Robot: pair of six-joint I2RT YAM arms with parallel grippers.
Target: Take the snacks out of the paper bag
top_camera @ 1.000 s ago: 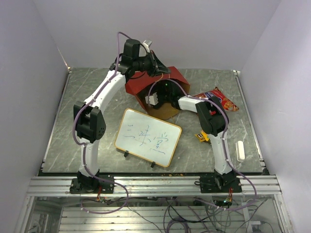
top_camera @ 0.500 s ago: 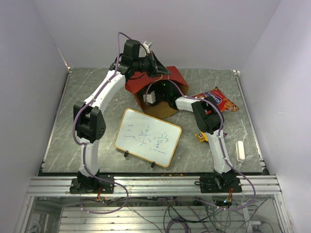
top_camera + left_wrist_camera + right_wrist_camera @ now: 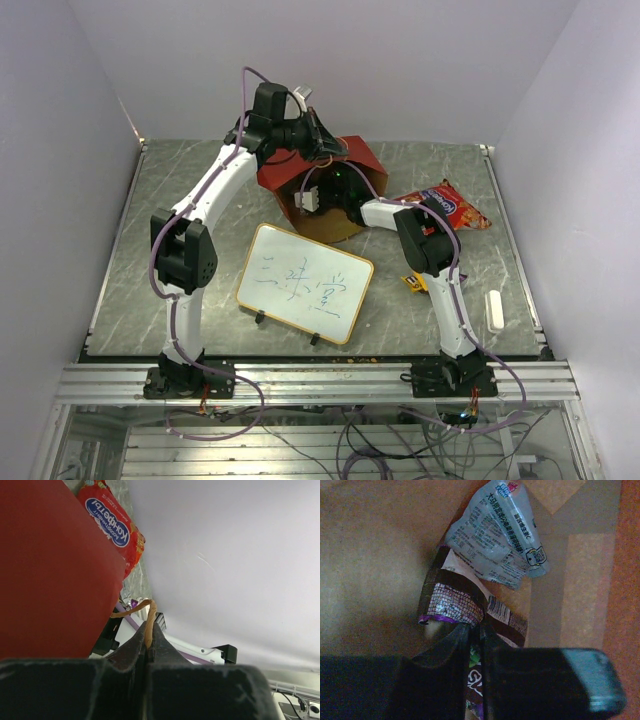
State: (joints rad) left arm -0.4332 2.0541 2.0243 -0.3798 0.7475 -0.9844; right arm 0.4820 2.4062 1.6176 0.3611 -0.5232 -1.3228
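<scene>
**Right gripper closes on a packet**

The right gripper [image 3: 476, 630], wide a second ago, has reached deeper and now pinches the brown packet [image 3: 452, 602] inside the paper bag [image 3: 370, 555], a silver packet [image 3: 495, 535] just beyond. The left gripper [image 3: 149, 639] clamps the string handle [image 3: 131, 611], holding the bag tipped. The candy bag [image 3: 450, 207] already lies outside

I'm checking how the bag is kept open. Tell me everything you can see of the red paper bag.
The paper bag is red outside, brown kraft inside. It lies tipped on the grey table, far middle, mouth toward the arms. The left claw is shut on its thin tan string handle. The right claw is inside it, pinching a brown-and-purple packet; a silvery packet lies on the kraft wall beside that.
</scene>
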